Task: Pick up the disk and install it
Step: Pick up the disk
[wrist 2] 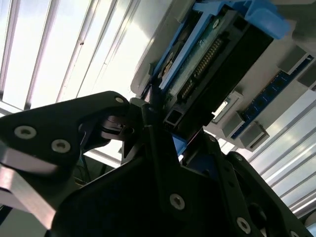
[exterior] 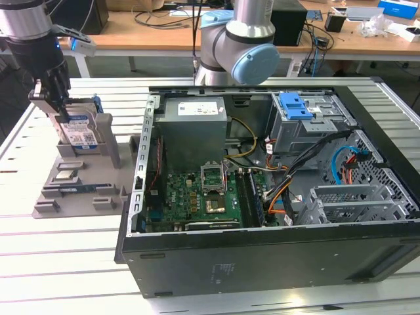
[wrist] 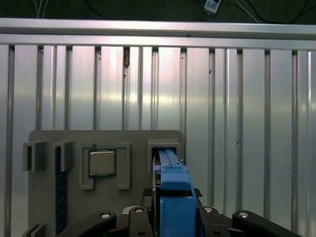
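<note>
Claw (exterior: 56, 104) pinches disk (exterior: 82, 133), seated upright in grey holder (exterior: 105, 197); not yet lifted, nor installed in case (exterior: 262, 262).

Gripper (exterior: 56, 105) downward, jaws tight.

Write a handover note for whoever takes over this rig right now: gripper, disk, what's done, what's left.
Gripper: at the top edge of the disk; it is not clear whether it grips.
Disk: upright in the grey holder on the exterior view's left, beside the open case.
Done: the gripper is at the disk.
Left: the disk is not yet out of the holder and not yet in the case.
</note>
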You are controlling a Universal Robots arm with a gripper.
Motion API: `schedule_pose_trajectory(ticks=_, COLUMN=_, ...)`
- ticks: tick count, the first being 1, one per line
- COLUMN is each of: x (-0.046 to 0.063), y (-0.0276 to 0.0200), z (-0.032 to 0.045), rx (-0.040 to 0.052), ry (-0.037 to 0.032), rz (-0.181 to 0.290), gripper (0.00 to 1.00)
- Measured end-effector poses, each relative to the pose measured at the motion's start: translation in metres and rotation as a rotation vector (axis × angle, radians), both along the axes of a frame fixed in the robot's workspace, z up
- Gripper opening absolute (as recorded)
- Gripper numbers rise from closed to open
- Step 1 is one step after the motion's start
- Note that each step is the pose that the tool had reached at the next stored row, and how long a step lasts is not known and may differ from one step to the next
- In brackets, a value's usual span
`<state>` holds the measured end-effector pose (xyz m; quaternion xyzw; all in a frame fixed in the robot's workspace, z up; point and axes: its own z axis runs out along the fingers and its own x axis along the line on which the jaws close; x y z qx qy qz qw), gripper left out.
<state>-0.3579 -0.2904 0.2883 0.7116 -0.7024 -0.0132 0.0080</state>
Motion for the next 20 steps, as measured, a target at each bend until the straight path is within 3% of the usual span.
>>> schedule_pose_trajectory(ticks=1, x=0.000, y=0.0024, z=0.0177, rx=-0.0002, ry=0.0004, rz=0.000, gripper=0.37)
schedule_pose_trajectory(ticks=20, x=0.000, y=0.0101, z=0.0650, rx=-0.0002, ry=0.0004, rz=0.000, gripper=0.37)
